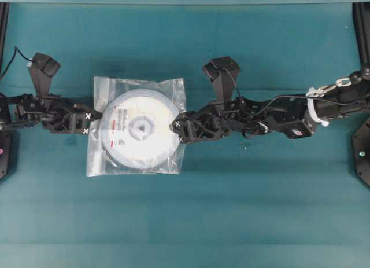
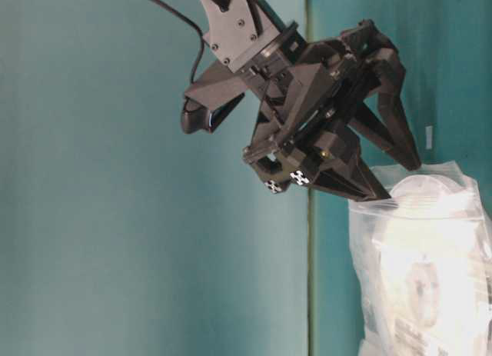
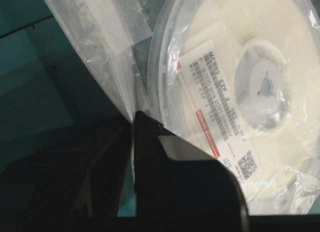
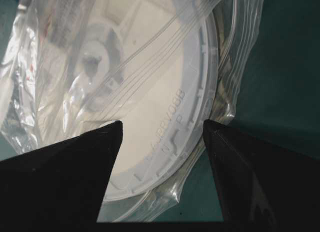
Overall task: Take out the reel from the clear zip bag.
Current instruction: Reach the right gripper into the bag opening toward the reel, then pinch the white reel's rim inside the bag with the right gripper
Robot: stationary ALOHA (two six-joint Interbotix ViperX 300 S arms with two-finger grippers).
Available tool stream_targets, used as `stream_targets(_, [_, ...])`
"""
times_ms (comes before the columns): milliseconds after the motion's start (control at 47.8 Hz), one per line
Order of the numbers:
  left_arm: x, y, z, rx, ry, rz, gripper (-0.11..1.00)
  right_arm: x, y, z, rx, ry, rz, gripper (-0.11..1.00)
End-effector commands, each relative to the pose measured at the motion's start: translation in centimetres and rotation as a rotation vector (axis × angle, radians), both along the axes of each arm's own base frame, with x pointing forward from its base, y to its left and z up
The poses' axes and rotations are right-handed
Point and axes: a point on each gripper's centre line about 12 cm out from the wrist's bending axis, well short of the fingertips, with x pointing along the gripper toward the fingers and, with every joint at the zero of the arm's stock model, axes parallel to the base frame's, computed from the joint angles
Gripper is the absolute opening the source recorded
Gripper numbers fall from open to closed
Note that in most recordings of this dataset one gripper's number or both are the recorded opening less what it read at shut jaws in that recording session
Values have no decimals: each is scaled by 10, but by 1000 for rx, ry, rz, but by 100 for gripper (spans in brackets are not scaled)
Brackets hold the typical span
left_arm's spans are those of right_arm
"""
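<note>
The clear zip bag (image 1: 173,87) lies flat on the teal table with the white reel (image 1: 140,128) mostly inside it, label side up. My left gripper (image 1: 95,122) is at the bag's left edge. In the left wrist view it (image 3: 134,121) is shut on a fold of the bag's plastic (image 3: 95,36), just beside the reel's label (image 3: 210,96). My right gripper (image 1: 175,132) is at the bag's right edge. It is open (image 4: 162,123), with its jaws either side of the reel's rim (image 4: 195,117), which is bare there. Zip tracks cross the reel there.
In the table-level view the bag (image 2: 423,256) shows at the lower right with a black gripper's fingertips (image 2: 380,193) on its near edge; I cannot tell which arm. Black arm bases stand at the table's far left (image 1: 4,152) and far right (image 1: 363,152).
</note>
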Motion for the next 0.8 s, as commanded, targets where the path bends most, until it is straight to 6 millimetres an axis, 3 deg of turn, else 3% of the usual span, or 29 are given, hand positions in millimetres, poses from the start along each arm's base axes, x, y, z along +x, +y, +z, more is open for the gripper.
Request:
stream_targets(0, [0, 1, -1, -1, 6, 4, -8, 5, -1, 5, 5, -22, -10, 82])
stream_targets(775, [-1, 1, -1, -2, 9, 4, -8, 18, -1, 2, 6, -29, -7, 79])
